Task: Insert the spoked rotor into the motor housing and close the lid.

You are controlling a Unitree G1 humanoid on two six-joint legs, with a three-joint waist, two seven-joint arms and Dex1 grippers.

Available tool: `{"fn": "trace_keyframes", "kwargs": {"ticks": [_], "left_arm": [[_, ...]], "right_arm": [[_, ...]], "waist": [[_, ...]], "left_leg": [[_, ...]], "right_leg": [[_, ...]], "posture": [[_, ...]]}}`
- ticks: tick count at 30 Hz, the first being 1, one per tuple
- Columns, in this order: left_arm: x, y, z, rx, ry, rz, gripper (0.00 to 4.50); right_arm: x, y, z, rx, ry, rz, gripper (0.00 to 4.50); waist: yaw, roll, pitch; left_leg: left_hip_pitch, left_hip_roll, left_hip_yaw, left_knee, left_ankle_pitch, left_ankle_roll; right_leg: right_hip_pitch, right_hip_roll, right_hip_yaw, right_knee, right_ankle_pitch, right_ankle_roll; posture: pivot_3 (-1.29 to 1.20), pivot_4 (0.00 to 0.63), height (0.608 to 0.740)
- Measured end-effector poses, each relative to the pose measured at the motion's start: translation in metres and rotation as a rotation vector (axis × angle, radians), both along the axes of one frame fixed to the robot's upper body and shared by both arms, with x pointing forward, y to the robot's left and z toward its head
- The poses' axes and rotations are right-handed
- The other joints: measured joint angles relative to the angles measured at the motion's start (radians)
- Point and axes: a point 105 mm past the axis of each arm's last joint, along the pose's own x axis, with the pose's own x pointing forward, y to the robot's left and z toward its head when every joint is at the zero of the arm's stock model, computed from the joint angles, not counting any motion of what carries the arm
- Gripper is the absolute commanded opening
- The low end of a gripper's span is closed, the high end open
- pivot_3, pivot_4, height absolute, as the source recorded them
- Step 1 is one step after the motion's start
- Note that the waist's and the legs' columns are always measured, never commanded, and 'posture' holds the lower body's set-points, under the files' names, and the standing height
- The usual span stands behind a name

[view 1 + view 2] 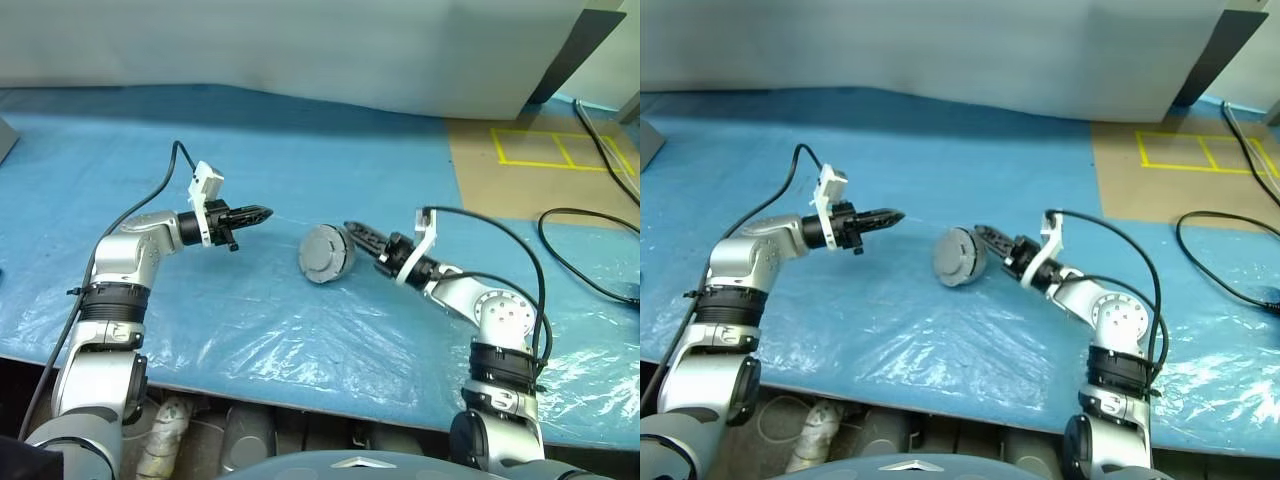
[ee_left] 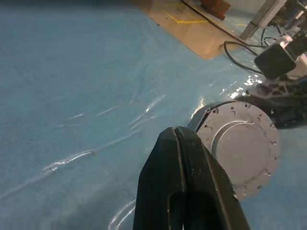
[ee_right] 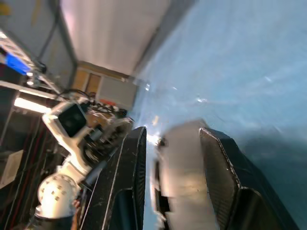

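My right gripper (image 3: 169,158) is part open at the motor housing (image 1: 326,253); the left wrist view shows its flat face, windings hidden. My left gripper (image 1: 262,213) is closed, empty.

Silver arms, 2 black-fingered grippers, white wrist brackets, black cables.

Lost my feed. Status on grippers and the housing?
Left gripper shut, empty, beside the housing. Right gripper part open at housing, tipped on edge, flat grey face toward left arm. Nothing in the way.
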Motion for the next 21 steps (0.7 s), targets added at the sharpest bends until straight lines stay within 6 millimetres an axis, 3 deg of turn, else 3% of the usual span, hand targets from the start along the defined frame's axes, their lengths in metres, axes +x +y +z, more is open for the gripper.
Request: {"fn": "trace_keyframes", "kwargs": {"ticks": [6, 12, 15, 21], "left_arm": [[0.001, -0.009, 0.006, -0.032, -0.008, 0.013, 0.0], [0.001, -0.009, 0.007, -0.029, -0.011, 0.016, 0.0], [-0.001, -0.013, 0.006, -0.022, -0.013, -0.01, 0.0], [-0.011, -0.051, -0.01, 0.09, -0.083, -0.189, 0.0]], "right_arm": [[0.002, 0.0, 0.001, -0.017, 0.006, 0.0, 1.73], [0.002, -0.01, -0.028, -0.159, 0.044, -0.077, 1.73], [0.005, -0.021, -0.02, -0.197, -0.015, -0.133, 1.73], [0.003, -0.025, -0.019, -0.206, -0.036, -0.14, 1.73]], "waist": [[0.005, 0.0, 0.0], [0.012, 0.0, 0.0], [0.012, 0.0, 0.0], [0.013, 0.0, 0.0]], "left_leg": [[0.0, -0.001, 0.0, 0.002, 0.0, 0.0], [-0.001, -0.001, -0.001, 0.004, 0.0, 0.0], [-0.001, -0.001, -0.001, 0.005, 0.0, 0.0], [0.0, 0.0, -0.002, 0.008, 0.0, 0.0]], "right_leg": [[0.001, 0.0, 0.0, 0.0, 0.0, 0.0], [0.001, 0.0, -0.001, 0.001, 0.0, 0.001], [0.001, 0.0, -0.001, 0.002, 0.0, 0.001], [0.002, 0.0, -0.001, 0.007, 0.0, 0.001]], "posture": [[0.0, 0.15, 0.74], [0.0, 0.15, 0.74], [0.0, 0.15, 0.74], [0.0, 0.15, 0.74]]}}
